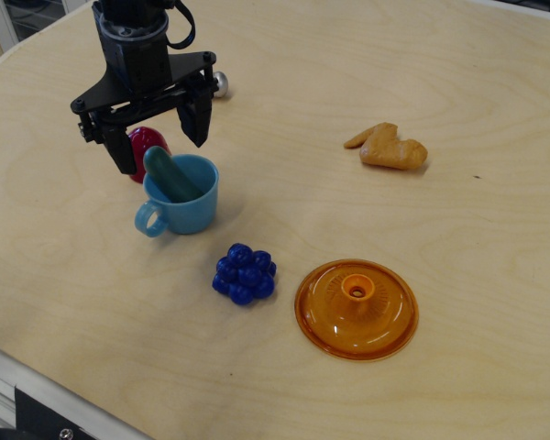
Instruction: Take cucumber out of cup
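Cucumber [170, 173] stands tilted inside the cup [183, 197], upper end leaning over the rim on the left, lower end hidden in the bowl. Cup sits on the left half of the worktop [458, 247], handle toward the near-left edge.

Gripper [159, 137] hangs just above the cup, its fingers [122, 151] spread wide, holding nothing, set astride the raised end of the cucumber.

Risks, left to right:
- The left finger is close in front of a dark red toy [145, 145] that stands just behind the cup. A descent on this line may strike or push it.
- The cucumber looks smooth and rounded and lies at a slant. A closing grip may squeeze it out sideways or catch only the tip.
- The right finger hangs over the cup's far rim. If it meets the wall, the light cup may tip or slide, or rise with the cucumber.
- The blue berry cluster [245, 273] lies near the cup toward the near edge; a shoved cup could reach it.

The orange lid [356, 309] and the fried-looking piece [388, 147] near the far-right are well apart.

Surface: pale plywood, flat, with a metal rail at the near-left corner. Little of the room shows.
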### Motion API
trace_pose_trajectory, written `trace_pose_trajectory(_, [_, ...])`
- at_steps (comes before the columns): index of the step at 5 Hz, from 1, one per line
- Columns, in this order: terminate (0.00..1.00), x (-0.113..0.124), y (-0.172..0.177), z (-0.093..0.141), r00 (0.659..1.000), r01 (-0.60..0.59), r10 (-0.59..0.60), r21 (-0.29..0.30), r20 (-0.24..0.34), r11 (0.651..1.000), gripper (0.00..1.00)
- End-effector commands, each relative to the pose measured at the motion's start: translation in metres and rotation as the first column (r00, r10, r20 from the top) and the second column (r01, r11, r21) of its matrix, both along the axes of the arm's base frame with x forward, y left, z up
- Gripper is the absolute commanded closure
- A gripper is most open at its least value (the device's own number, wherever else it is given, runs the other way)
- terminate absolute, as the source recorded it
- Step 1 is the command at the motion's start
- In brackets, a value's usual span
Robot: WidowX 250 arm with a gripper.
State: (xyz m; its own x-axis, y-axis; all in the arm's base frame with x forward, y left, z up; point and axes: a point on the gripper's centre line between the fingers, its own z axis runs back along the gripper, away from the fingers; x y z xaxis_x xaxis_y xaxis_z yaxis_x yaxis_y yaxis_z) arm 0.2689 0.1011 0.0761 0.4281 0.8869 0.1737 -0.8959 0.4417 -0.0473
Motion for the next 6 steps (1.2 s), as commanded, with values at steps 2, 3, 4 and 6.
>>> trace_pose_trajectory(2, [0.00,0.013,0.002,-0.012,1.000,-0.014,0.014,0.007,-0.012,1.000,0.00])
trace_pose_trajectory(3, [0.00,0.013,0.002,-0.013,1.000,-0.031,0.031,0.026,0.002,0.999,1.00])
trace_pose_trajectory(4, [0.00,0.013,0.002,-0.012,0.999,-0.041,0.041,0.024,0.019,0.999,1.00])
trace_pose_trajectory(6, [0.00,0.009,-0.004,0.009,0.999,-0.031,0.030,0.033,0.024,0.999,1.00])
